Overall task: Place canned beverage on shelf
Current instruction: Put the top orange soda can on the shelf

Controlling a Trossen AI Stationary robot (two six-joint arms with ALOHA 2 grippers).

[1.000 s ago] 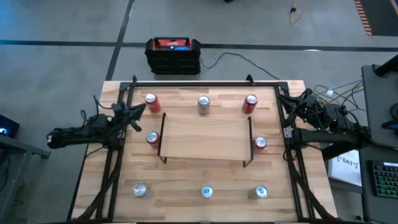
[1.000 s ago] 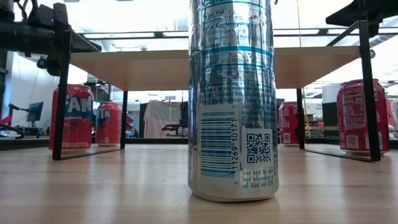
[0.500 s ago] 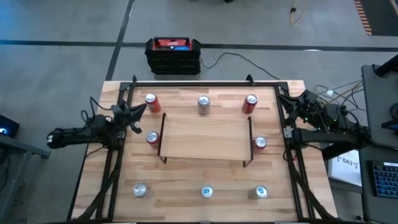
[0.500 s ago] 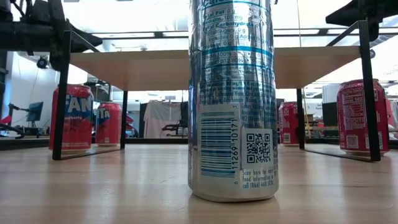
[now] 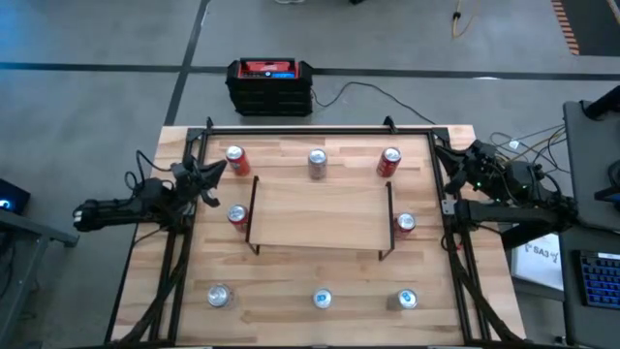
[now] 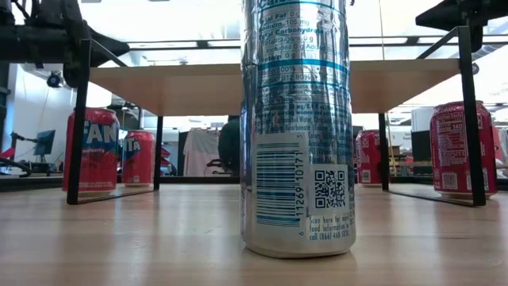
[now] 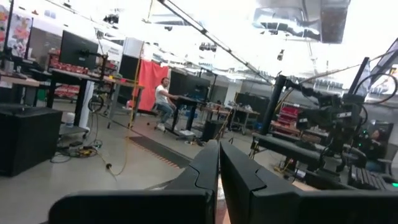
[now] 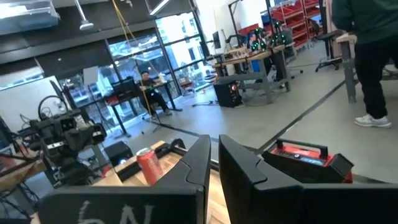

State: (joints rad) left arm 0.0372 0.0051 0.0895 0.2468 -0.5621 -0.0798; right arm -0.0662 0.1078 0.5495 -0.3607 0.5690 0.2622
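Note:
The shelf [image 5: 320, 215], a light-wood board on thin black legs, stands mid-table, and no can stands on its top. Red cans [image 5: 235, 160], [image 5: 389, 161], [image 5: 237, 215], [image 5: 405, 224] and silver cans [image 5: 317, 163], [image 5: 219, 296], [image 5: 322, 300], [image 5: 407, 300] stand upright on the table around it. One silver can [image 6: 298, 127] fills the low view's foreground. My left gripper [image 5: 218, 170] is shut and empty above the table's left side, near the far-left red can. My right gripper [image 5: 448, 153] is shut and empty at the table's right edge.
A black and red box [image 5: 270, 85] sits on the floor beyond the far edge. Black frame rails [image 5: 184, 242] run along both sides of the table. People show in the room behind. A desk with a keyboard [image 5: 596, 276] stands on the right.
My left arm has shifted a little in place above the table's left side. A person has come into sight in the room behind the shelf.

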